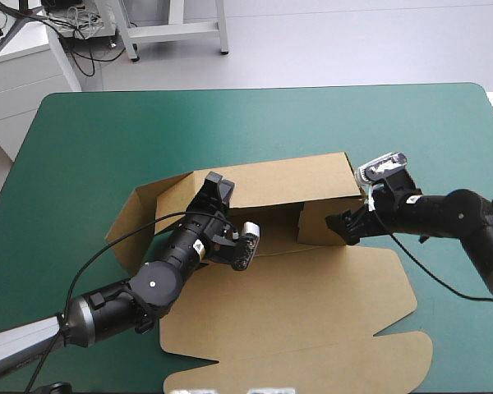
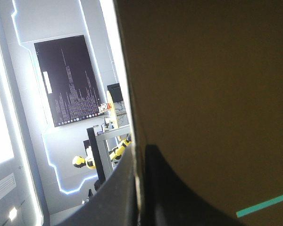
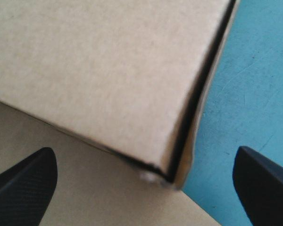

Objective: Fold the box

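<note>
Left end effector (image 1: 217, 190) pinches the top edge of the raised back wall of the brown box (image 1: 312, 287), its black fingers (image 2: 179, 200) nearly closed on the board. With fingers spread wide, the right end effector (image 1: 343, 226) faces the raised right wall's corner. The box lies mid-way on the teal-green surface (image 1: 90, 139), front panels flat.

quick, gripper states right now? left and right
left gripper: shut on the box, pinching its raised back wall.
right gripper: open, holding nothing, fingers apart at a raised corner of the box.
</note>
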Motion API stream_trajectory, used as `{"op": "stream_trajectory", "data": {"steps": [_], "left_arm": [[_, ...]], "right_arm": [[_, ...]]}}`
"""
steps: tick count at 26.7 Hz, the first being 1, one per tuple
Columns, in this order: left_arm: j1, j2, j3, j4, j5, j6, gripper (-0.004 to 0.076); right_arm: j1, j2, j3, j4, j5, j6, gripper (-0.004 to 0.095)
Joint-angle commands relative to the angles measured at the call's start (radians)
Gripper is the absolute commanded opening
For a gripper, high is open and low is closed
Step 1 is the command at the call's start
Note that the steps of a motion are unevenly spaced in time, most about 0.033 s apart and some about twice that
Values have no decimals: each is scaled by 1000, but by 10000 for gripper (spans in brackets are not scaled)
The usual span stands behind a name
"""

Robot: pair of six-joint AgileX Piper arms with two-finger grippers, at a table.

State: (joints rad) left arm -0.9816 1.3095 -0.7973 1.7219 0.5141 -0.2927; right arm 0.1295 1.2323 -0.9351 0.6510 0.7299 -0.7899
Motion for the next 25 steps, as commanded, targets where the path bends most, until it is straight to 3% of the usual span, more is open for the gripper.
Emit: {"op": "stream_trajectory", "data": {"steps": [1,9,14,18,21,25], "left_arm": [[-4,-23,-22,79,3,12,-10],[-4,-23,-22,79,3,12,-10],[-4,-23,-22,79,3,12,-10],[-4,-23,-22,79,1,12,-10],[-4,-23,-22,79,-1,12,-10],[-4,-23,-22,79,-1,12,-10]], "right_arm": [[-1,-119,66,36,-99,7,934],[1,-186,237,129,-257,-53,934],[1,-158,254,368,-310,-243,934],[4,-118,254,493,-334,-395,934],[4,-70,254,644,-348,-582,934],[4,-15,254,736,-357,-690,931]]}}
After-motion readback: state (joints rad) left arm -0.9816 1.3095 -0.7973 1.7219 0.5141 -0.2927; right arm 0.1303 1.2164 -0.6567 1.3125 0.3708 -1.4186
